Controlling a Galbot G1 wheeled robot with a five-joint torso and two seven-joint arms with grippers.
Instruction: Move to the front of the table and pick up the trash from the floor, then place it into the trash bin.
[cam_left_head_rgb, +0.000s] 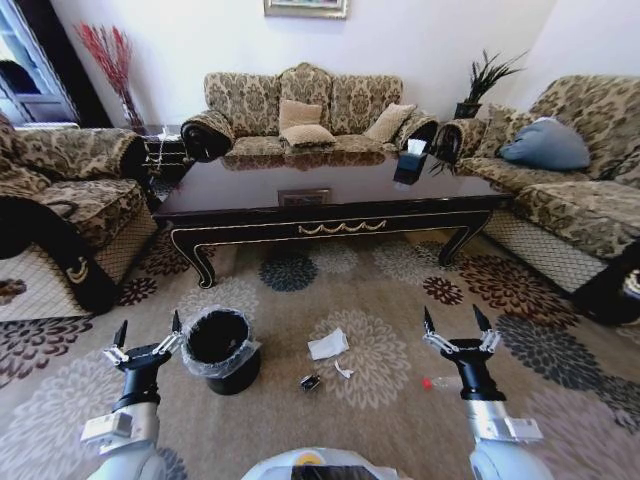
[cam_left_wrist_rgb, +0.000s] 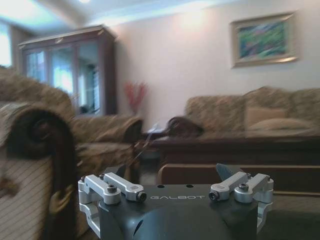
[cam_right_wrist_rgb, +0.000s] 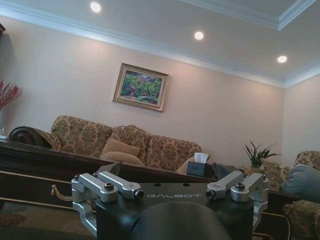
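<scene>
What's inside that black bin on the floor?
The bin has a clear liner over its rim and a dark inside with no trash visible; its very bottom is too dark to tell.

The one word that can be read is "GALBOT", in pale capital letters on the black body of the left gripper (cam_left_wrist_rgb: 176, 182), between its two silver finger mounts. The same "GALBOT" stands in the same place on the black body of the right gripper (cam_right_wrist_rgb: 167, 180). Nothing else in the room carries legible lettering.
</scene>
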